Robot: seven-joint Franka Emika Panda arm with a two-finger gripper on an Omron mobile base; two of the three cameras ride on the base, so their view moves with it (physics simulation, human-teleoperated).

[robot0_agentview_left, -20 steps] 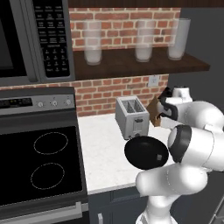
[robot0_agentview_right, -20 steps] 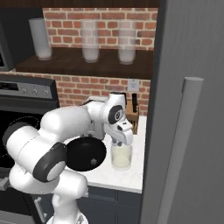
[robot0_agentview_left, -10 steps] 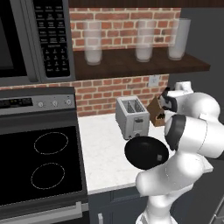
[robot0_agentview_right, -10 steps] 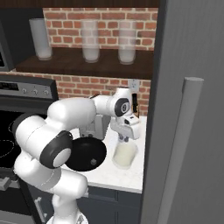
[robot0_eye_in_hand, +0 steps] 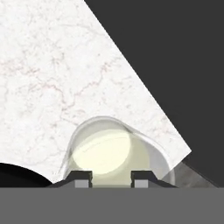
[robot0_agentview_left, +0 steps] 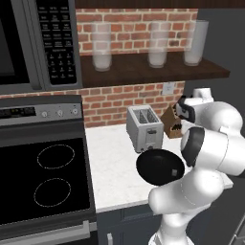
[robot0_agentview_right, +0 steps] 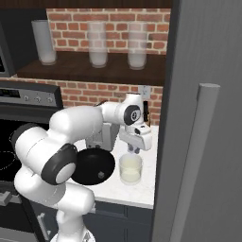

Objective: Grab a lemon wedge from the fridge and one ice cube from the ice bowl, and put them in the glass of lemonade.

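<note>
- The fridge [robot0_agentview_right: 208, 118] fills the right side of the right base view, its door shut and its one pale bar handle [robot0_agentview_right: 194, 160] running down the near edge.
- One stove [robot0_agentview_left: 43, 167] with two ring burners stands at the left, with a microwave [robot0_agentview_left: 33, 43] above it.
- The white marble counter [robot0_agentview_left: 112, 167] runs from the stove to the fridge, below a brick wall.
- A dark wooden shelf [robot0_agentview_left: 148, 69] on that wall carries three tall frosted glasses [robot0_agentview_left: 101, 48].
- The robot's white arm bends across the right half of the counter and blocks part of it from both base cameras.
- One silver toaster [robot0_agentview_left: 143, 128] stands far back on the counter, with a knife block [robot0_agentview_left: 171, 125] just to its right, partly behind the arm.
- The ice bowl [robot0_agentview_left: 160, 166], a single black one, sits near the front edge, near of the toaster.
- The glass of lemonade [robot0_agentview_right: 130, 169] stands just right of the bowl, close to the fridge side.
- The gripper [robot0_agentview_right: 133, 149] hangs directly above the glass, pointing down; in the hand view its two finger tips [robot0_eye_in_hand: 81, 178] stand apart with nothing between them, and the pale liquid shows below.
</note>
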